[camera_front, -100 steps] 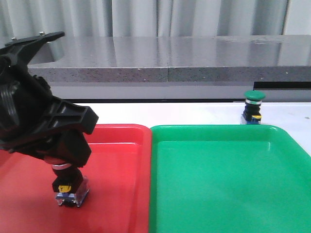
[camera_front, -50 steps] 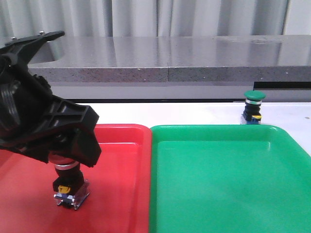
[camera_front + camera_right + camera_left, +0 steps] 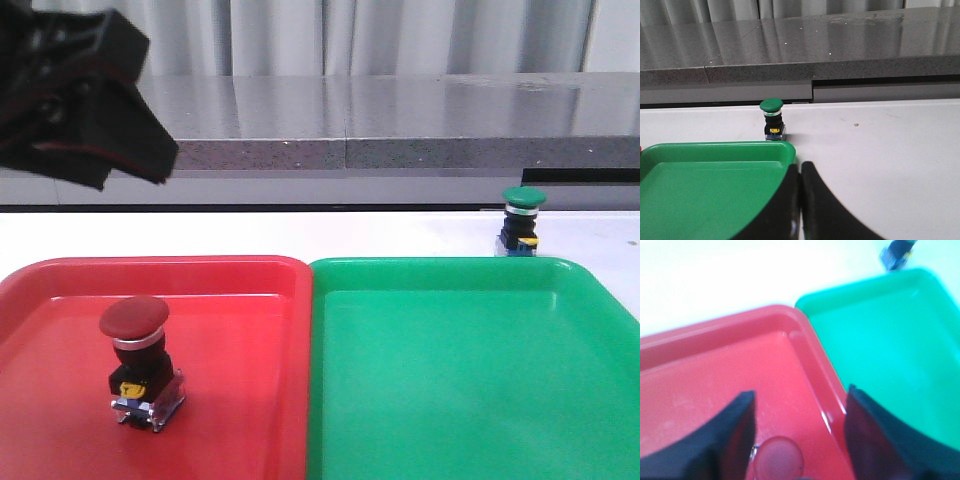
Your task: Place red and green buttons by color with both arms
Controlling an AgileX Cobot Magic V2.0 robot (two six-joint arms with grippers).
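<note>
1. Left gripper (image 3: 799, 432) has its jaws spread wide with nothing between them. In the front view it hangs up in the top left corner (image 3: 85, 95), well above the trays.

2. Straight under it in the left wrist view is the red button (image 3: 778, 464). That shot is pretty blurry, so all I can make out is the round cap seen from above.

3. Front view is much clearer: the red button (image 3: 138, 362) stands upright in the red tray (image 3: 250, 400), toward the tray's left half. Long axis vertical, red mushroom cap on top, then silver collar, black body with the yellow tab facing the camera, clear base on the tray floor.

4. Right gripper (image 3: 800, 200) has its fingers pressed together, holding nothing, hovering over the near right corner of the green tray (image 3: 715, 170).

5. Green button (image 3: 522, 222) stands on the white table (image 3: 400, 235), just behind the green tray's far right edge, not in it. Also upright: cap up, base down, yellow tab toward the camera.

6. The two trays sit side by side, edges touching, red on the left.
</note>
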